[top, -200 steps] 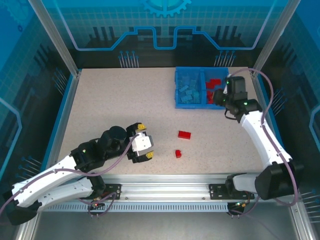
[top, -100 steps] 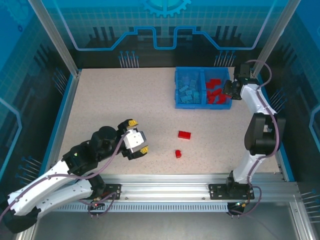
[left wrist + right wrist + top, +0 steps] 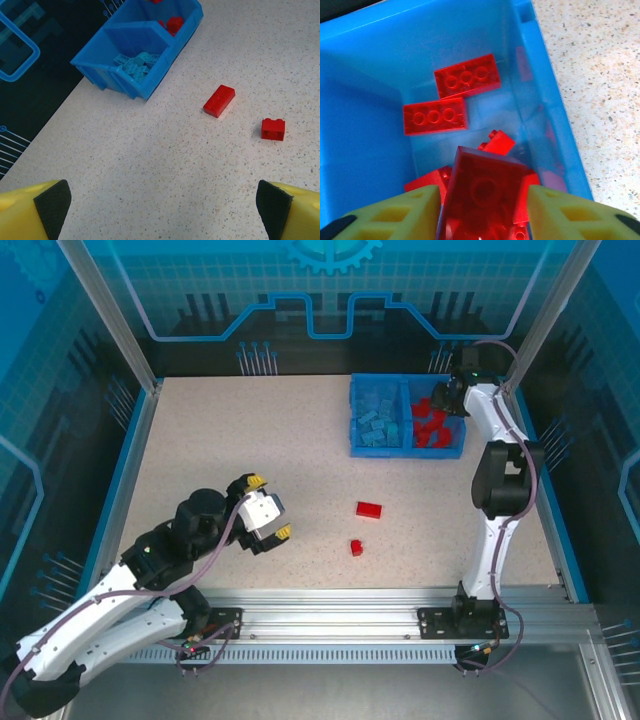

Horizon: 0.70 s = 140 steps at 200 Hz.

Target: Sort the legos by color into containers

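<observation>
- Right gripper [image 3: 484,205] is letting go of a red lego [image 3: 487,172] over the bin's [image 3: 358,430] right compartment [image 3: 365,125], at the bench's [image 3: 200,440] far right.
- Light blue legos [image 3: 136,62] lie in the left compartment [image 3: 131,37].
- A long red lego [image 3: 219,100] and a short red lego [image 3: 273,128] lie loose mid-bench.
- Left gripper [image 3: 160,200] is released and empty.
- Since a second ago, the left gripper drew back leftward and the right moved toward the far edge.

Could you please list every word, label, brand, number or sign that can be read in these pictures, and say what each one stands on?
None can be read.
Back wall: a gear outline and line patterns, no letters.
Red bricks in the bin: stud tops too blurred to read any mark.
Brick in the right claw: hollow underside, no mark.
</observation>
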### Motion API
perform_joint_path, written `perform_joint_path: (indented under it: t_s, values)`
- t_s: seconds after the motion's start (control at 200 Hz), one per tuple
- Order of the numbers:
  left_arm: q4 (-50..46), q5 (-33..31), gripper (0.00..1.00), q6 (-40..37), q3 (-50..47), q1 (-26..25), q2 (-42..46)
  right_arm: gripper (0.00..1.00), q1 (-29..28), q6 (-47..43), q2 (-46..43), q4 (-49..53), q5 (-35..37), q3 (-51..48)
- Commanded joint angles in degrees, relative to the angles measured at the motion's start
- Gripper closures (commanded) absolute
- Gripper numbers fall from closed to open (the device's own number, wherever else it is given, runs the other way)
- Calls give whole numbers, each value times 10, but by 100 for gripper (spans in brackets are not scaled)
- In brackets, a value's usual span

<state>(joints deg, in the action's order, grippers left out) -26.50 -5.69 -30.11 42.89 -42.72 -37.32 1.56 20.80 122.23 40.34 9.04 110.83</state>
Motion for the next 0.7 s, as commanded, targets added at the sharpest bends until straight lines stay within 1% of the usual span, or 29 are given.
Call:
perform_joint_path:
  t_s: [0.0,0.07,0.13,0.19,0.235,0.335,0.415,0.5,0.585,0.655,0.695]
  values:
    - [10,17,1,3,-7,8,-6,47,-12,-7,-11,40,13,25]
    - [10,23,1,2,-9,12,-10,47,-16,-4,-38,40,12,8]
    - [9,25,1,1,-10,15,-14,47,-17,9,-79,31,0,-34]
    - [8,27,1,-1,-11,18,-18,47,-21,27,-139,1,-21,-114]
    - [9,30,1,-3,-14,19,-21,47,-28,36,-201,-35,-41,-194]
    - [15,40,1,-10,-23,27,-27,44,-63,38,-329,-86,-72,-348]
    - [20,60,1,-14,-27,37,-38,39,-112,33,-410,-97,-87,-441]
    - [20,86,1,-14,-21,46,-51,34,-179,34,-461,-88,-89,-507]
    - [15,103,1,-15,-18,49,-59,27,-246,19,-479,-75,-94,-540]
    - [11,103,1,-17,-18,50,-61,16,-295,-28,-476,-69,-92,-551]
    - [9,101,1,-18,-18,50,-61,10,-319,-57,-469,-61,-77,-554]
